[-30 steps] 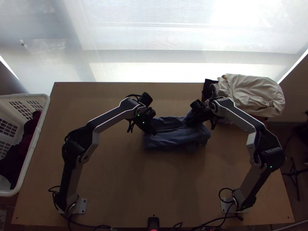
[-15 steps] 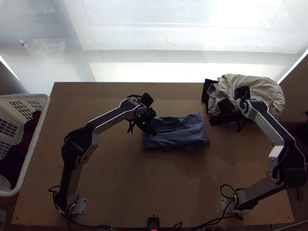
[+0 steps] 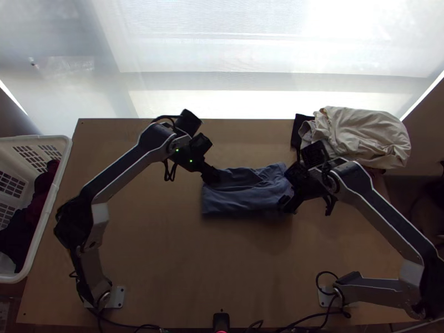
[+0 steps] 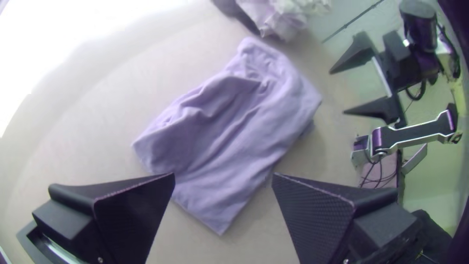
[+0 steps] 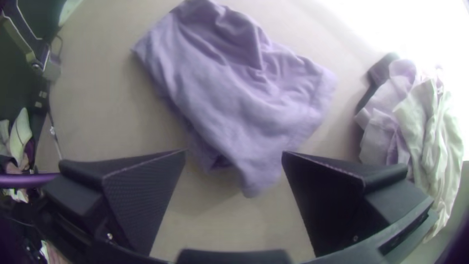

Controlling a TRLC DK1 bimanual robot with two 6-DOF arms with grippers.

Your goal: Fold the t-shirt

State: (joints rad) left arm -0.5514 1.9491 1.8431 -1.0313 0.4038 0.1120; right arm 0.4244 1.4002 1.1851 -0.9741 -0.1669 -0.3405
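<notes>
Open tabletop (image 3: 222, 266) between 2 arm bases (image 3: 118, 297), arms (image 3: 125, 173) flanking the t-shirt (image 3: 238, 201), clothes pile (image 3: 366, 136) blocking far right corner

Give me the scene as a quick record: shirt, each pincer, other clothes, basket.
shirt: blue-grey, folded into a wrinkled bundle, mid-table
left pincer: open, by the shirt's left end
right pincer: open, by the shirt's right end
held: nothing gripped by either
other clothes: cream and dark pile, table's far right corner
basket: white, at the table's left, dark clothes inside

Bluish t-shirt (image 3: 238, 197) (plain), cream cloth (image 3: 372, 133), white basket (image 3: 46, 211), tan table (image 3: 166, 250), apparently maroon clothing (image 3: 45, 183)
</notes>
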